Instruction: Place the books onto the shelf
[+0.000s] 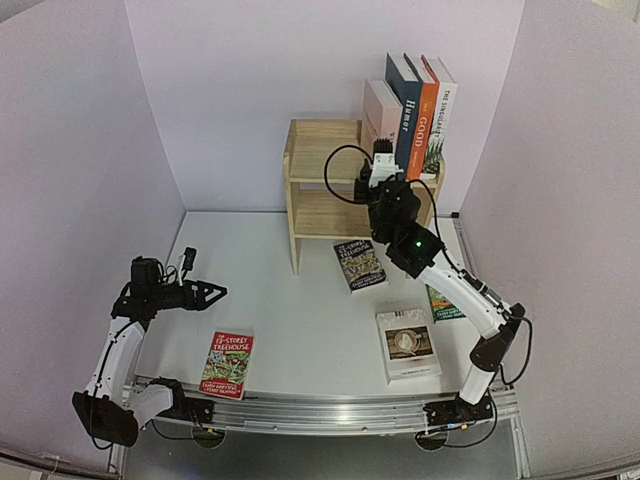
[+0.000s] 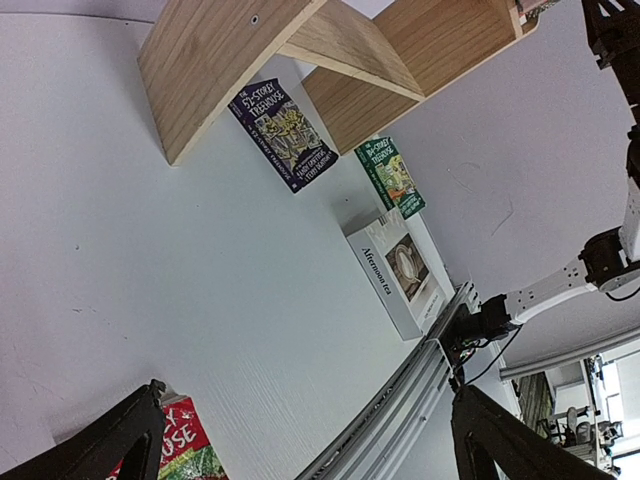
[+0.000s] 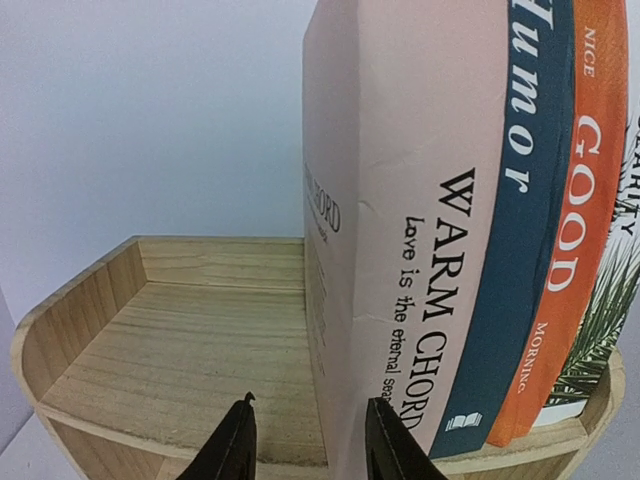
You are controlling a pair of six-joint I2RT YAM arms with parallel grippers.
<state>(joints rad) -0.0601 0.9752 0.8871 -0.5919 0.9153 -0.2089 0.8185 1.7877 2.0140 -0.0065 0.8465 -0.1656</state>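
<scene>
Left claw (image 1: 213, 292) hung over the white bench (image 1: 290, 320) at about 9 o'clock. It was pointed toward 3 o'clock with its jaws spread fully wide and nothing between them.

Red "Treehouse" paperback (image 1: 227, 365) lay flat at 7 o'clock, near the front rail.

Small two-tier pine-wood shelf (image 1: 325, 150) stood at 12 o'clock against the back wall.

Dark "Treehouse" paperback (image 1: 360, 265) lay flat just in front of the shelf, near bench centre.

White book with a coffee-cup cover (image 1: 407, 343) lay flat at 5 o'clock.

Green "Treehouse" paperback (image 1: 443, 303) lay at 4 o'clock, partly hidden under the right arm.

Four books stood upright on the right half of the shelf's top tier, spines outward and touching:
- pinkish-white "Warm Chord" book (image 3: 400, 200)
- navy "Humor" book (image 3: 520, 200)
- orange "GOOD" book (image 3: 590, 200)
- white palm-leaf book (image 1: 445, 100)

Right claw (image 3: 310, 440) sat at the pinkish-white book's lower left corner, jaws partly parted, gripping nothing.
</scene>
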